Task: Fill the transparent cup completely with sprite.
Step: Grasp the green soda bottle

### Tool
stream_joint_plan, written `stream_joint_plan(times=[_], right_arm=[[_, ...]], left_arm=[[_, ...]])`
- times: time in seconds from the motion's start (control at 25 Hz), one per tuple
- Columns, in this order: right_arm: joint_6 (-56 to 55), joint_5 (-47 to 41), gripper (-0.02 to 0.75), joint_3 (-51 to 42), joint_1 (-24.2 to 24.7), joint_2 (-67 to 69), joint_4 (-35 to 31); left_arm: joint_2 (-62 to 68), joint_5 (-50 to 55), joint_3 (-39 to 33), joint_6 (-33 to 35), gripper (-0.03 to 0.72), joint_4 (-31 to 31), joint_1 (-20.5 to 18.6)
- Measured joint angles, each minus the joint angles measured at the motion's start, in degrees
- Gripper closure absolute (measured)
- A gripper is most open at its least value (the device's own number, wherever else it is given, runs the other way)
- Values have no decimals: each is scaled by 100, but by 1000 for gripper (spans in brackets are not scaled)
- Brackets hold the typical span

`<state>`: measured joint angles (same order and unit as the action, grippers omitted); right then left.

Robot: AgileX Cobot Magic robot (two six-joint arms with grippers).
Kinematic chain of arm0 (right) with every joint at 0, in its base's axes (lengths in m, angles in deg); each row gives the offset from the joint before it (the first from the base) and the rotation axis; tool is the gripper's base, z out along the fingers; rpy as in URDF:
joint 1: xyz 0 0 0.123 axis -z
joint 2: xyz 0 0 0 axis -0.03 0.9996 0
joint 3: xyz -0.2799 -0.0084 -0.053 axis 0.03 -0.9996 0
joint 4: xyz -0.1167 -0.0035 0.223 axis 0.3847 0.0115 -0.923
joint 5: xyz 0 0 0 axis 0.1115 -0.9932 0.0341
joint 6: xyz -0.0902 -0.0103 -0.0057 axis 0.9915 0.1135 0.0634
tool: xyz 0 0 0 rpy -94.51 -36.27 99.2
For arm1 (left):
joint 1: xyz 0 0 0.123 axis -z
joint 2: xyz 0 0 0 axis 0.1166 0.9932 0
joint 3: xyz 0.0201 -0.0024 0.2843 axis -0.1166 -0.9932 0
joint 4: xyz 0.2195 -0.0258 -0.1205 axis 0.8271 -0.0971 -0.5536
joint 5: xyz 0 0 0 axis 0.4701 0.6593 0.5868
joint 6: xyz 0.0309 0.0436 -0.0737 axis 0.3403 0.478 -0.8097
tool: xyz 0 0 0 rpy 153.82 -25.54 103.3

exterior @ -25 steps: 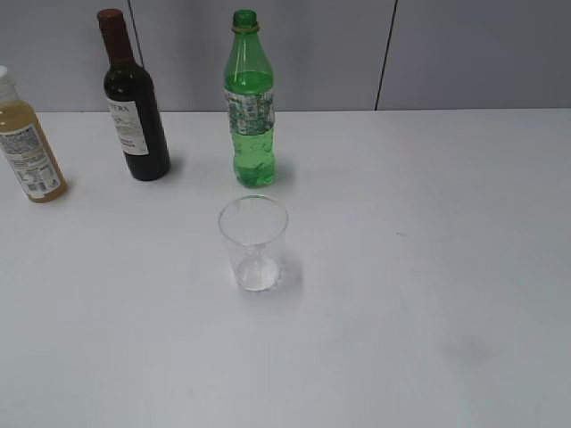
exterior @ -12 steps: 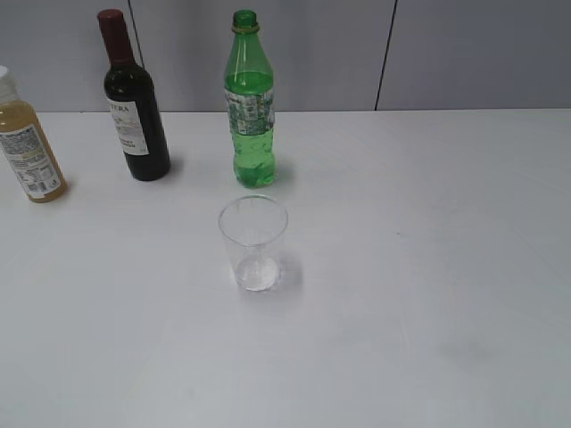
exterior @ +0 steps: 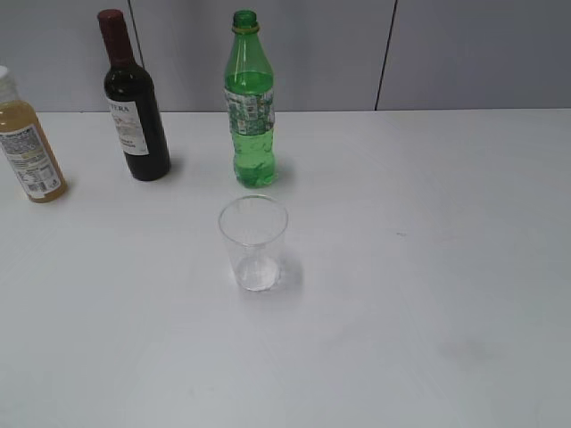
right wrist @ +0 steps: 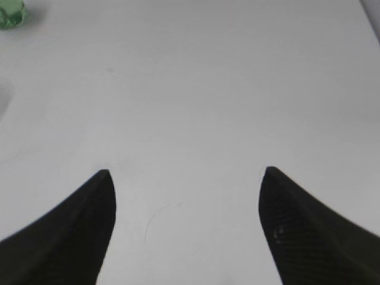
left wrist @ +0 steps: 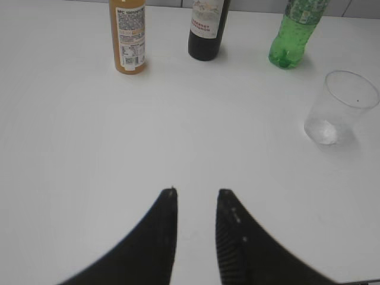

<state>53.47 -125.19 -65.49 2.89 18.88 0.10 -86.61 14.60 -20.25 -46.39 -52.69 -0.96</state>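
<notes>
Clear cup is seen upright and empty near centre of white table, just in front of green sprite bottle, capped and approx. two-thirds full. Dark wine bottle and yellowish juice bottle are set further left along the back. Left gripper is held over bare table, jaws slightly parted, nothing btwn them. Right gripper is spread wide, likewise empty, well apart from cup.
</notes>
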Motion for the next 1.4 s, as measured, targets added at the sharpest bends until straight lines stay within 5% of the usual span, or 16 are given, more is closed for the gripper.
stream_joint_plan(times=[1.4], right_arm=[[-4,6,167,0,7,-53,-133]], left_arm=[[0,-2,0,0,512,-38,0]])
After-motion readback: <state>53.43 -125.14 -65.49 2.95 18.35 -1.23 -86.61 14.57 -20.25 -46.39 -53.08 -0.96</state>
